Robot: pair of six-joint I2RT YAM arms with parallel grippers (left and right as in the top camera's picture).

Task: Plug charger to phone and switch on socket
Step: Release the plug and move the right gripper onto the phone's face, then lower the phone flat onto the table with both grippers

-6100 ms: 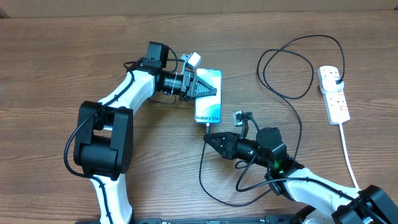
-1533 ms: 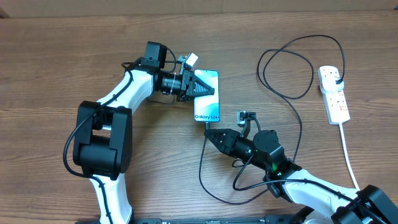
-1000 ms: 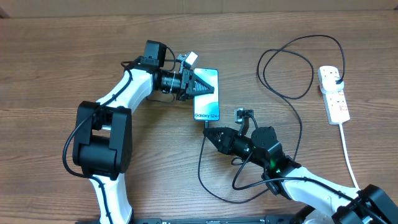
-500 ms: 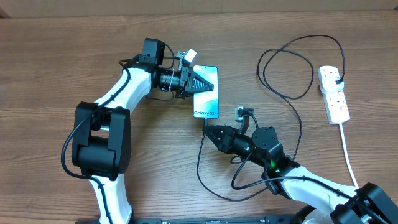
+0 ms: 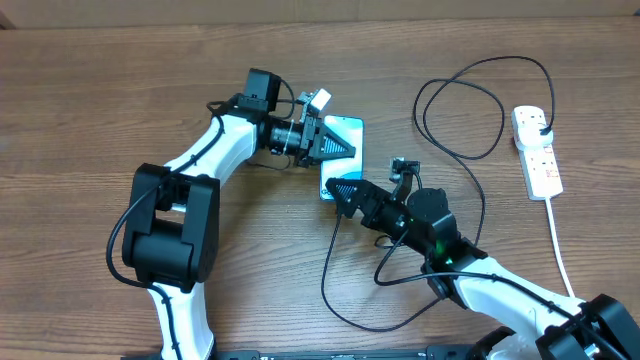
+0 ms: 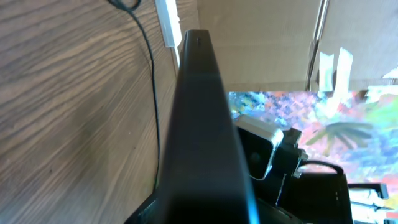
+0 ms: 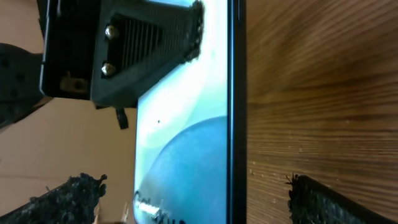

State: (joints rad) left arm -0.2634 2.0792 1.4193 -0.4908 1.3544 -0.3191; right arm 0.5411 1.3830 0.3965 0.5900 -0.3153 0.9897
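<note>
Near the middle of the worktop (image 5: 100,100), the phone (image 5: 343,168) sits clamped in the left hand (image 5: 340,145), which is closed on its far half. The right wrist view shows a black left finger (image 7: 149,43) pressed on the light blue screen (image 7: 186,137). In the left wrist view the phone's dark edge (image 6: 199,124) runs straight out from between that hand's fingers, with the wood to one side.

The right hand (image 5: 340,192) is at the phone's near end, coming in from the opposite side. Its jaws stand wide apart: one fingertip (image 7: 81,190) shows beyond the screen side and the other (image 7: 314,196) over bare wood, with the phone's end between them and neither seen touching it. Whether the connector tip sits in the phone cannot be told, as the right hand covers that end from above.

From under the right hand, the charger (image 5: 328,270) trails back in a loose black loop and runs on towards the right. The socket (image 5: 537,152) lies well apart at the right edge, with a white plug with a black cable in its far outlet and its white cord (image 5: 562,250) running towards the near edge.
</note>
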